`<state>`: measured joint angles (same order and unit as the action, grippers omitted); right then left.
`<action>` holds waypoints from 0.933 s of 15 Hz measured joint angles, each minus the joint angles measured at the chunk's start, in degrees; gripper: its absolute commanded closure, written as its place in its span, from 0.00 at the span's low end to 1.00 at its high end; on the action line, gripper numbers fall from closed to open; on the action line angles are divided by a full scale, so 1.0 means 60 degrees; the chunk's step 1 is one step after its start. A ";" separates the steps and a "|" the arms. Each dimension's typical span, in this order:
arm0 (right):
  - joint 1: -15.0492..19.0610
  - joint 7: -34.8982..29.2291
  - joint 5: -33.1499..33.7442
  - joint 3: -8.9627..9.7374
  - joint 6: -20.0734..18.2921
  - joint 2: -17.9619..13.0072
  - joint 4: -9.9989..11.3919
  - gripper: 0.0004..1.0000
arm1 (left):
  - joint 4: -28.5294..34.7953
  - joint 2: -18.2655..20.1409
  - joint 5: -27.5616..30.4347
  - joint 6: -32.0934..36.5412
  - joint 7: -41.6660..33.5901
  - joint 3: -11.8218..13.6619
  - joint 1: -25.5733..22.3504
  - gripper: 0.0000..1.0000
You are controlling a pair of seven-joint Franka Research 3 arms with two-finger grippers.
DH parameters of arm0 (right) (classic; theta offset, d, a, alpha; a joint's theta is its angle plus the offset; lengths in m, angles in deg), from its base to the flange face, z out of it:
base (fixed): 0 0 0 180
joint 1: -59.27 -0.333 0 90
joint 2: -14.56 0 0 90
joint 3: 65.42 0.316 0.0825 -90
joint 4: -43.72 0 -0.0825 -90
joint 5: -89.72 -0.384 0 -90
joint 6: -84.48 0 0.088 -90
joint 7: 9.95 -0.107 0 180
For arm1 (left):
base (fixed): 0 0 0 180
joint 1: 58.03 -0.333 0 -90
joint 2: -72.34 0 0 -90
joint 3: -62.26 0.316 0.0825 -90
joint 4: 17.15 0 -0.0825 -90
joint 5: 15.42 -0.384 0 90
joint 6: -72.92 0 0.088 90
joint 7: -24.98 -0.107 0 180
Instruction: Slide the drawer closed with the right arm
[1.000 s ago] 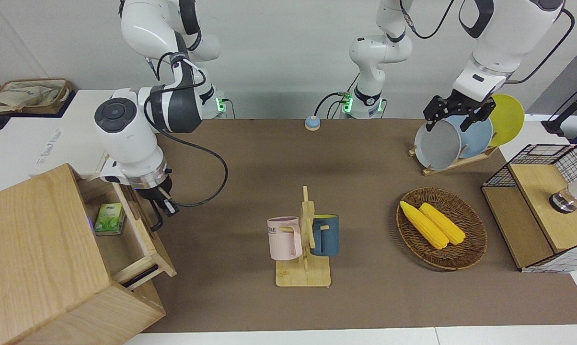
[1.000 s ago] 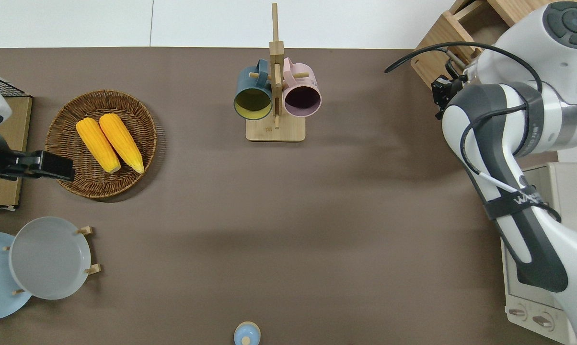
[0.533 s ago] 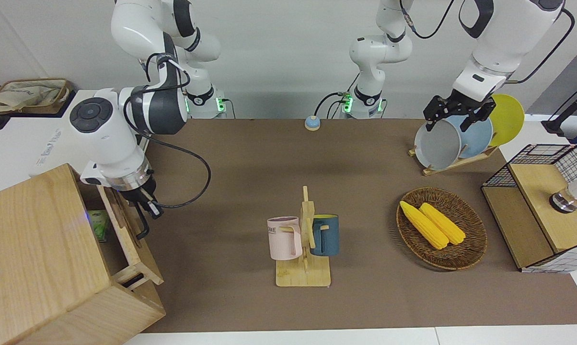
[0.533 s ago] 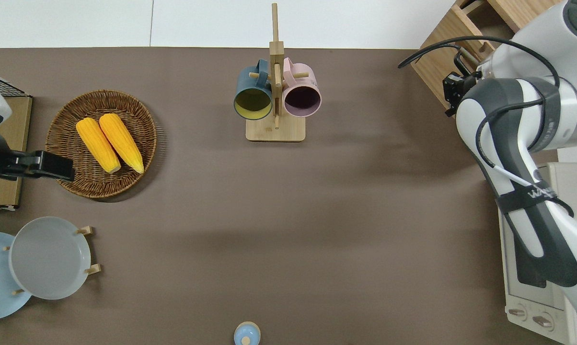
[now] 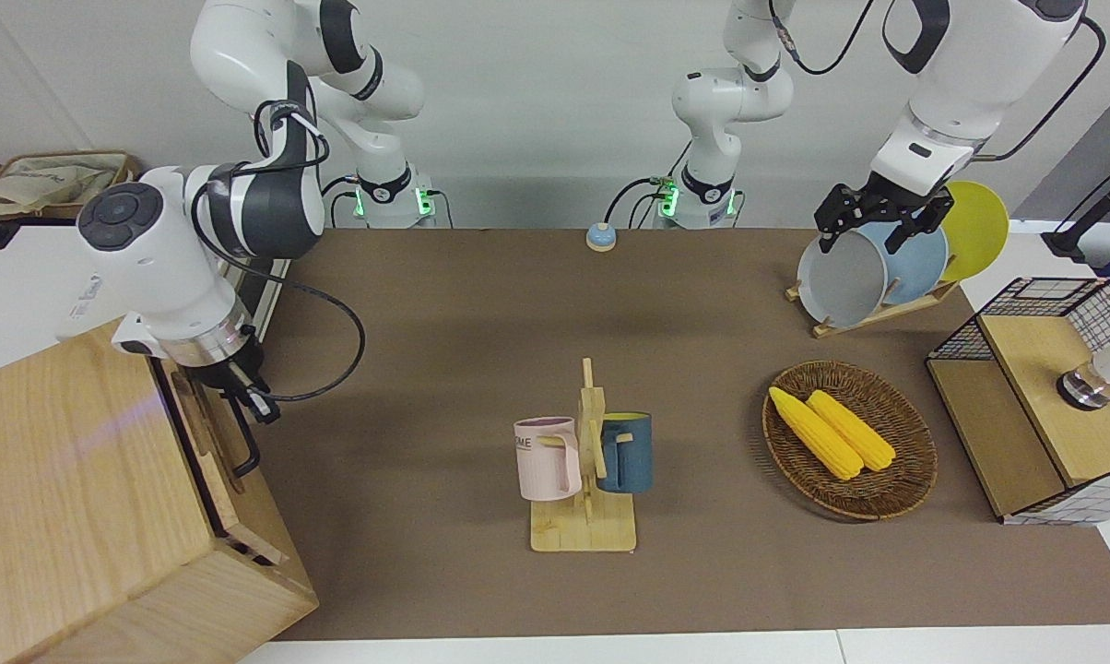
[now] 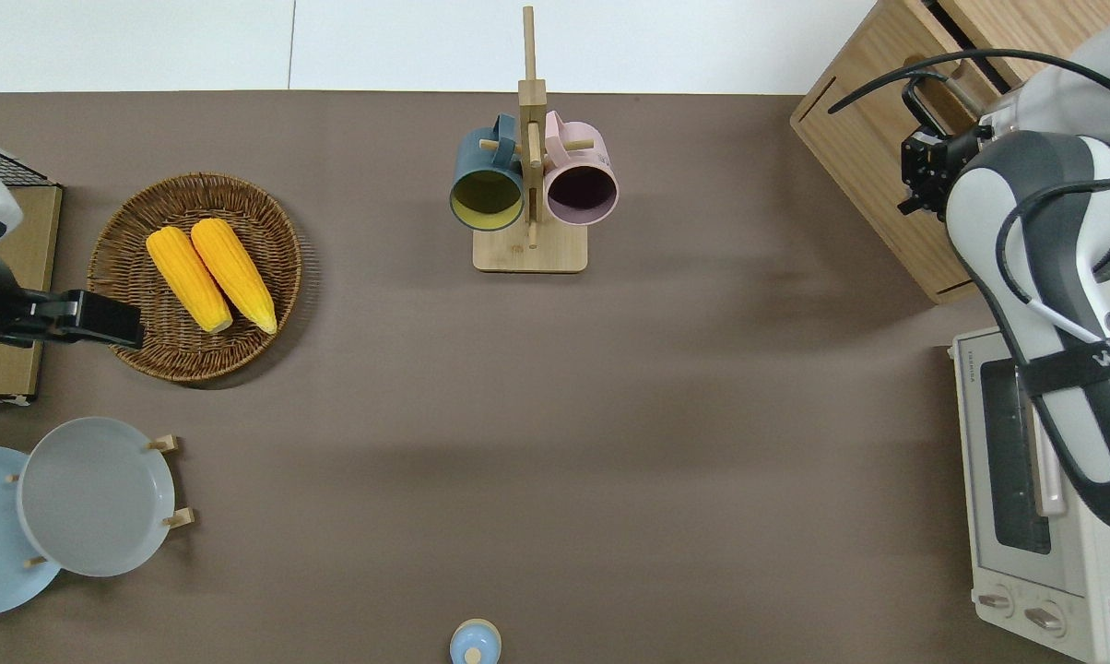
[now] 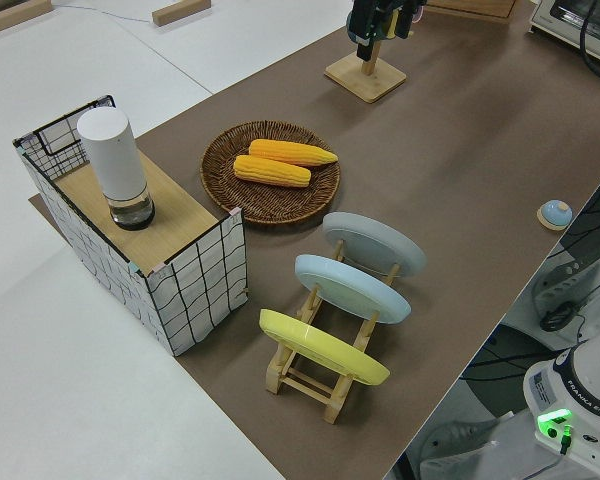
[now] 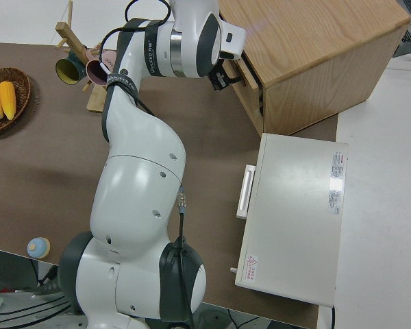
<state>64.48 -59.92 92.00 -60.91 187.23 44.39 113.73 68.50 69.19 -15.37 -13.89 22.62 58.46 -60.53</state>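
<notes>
- Your right end effector (image 5: 242, 392) sits against the drawer (image 5: 212, 433) front, at the upper end of its black loop handle (image 5: 244, 441); you cannot tell whether its fingers are open or closed.
- The drawer lies almost flush in the pale wood cabinet (image 5: 76, 516), at the right arm's end of the worktop (image 6: 610, 415); only a thin dark seam shows along its edge.
- From the end effector toward the mug tree (image 5: 584, 470), you have a broad strip of bare brown worktop.
- The toaster oven (image 6: 1034, 489) stands beside the cabinet, nearer the robots than the end effector, with a narrow gap between their edges.
- The corn basket (image 5: 850, 440), plate rack (image 5: 887, 267) and wire-mesh box (image 5: 1034, 397) lie well away, toward the left arm's end.
- The left arm (image 5: 942, 101) is parked; its end effector is open.
</notes>
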 measured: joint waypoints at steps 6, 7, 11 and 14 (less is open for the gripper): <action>0.0231 0.0160 -0.0007 0.0099 -0.0087 0.0007 -0.0096 1.00 | 0.0000 0.0000 0.0000 0.0000 0.0000 0.0000 0.0000 0.01; 0.0233 0.0171 -0.0007 0.0101 -0.0088 0.0008 -0.0097 1.00 | 0.0000 0.0000 0.0000 0.0000 0.0000 0.0000 0.0000 0.01; 0.0237 0.0190 -0.0007 0.0104 -0.0093 0.0009 -0.0099 1.00 | 0.0000 0.0000 0.0000 0.0000 0.0000 0.0000 0.0000 0.01; 0.0238 0.0197 -0.0007 0.0105 -0.0104 0.0010 -0.0104 1.00 | 0.0000 0.0000 0.0000 0.0000 0.0000 0.0000 0.0000 0.01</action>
<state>65.91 -58.74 91.96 -60.28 186.61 44.44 113.11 68.51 69.19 -15.37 -13.89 22.62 58.46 -60.53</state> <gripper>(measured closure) 0.991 0.004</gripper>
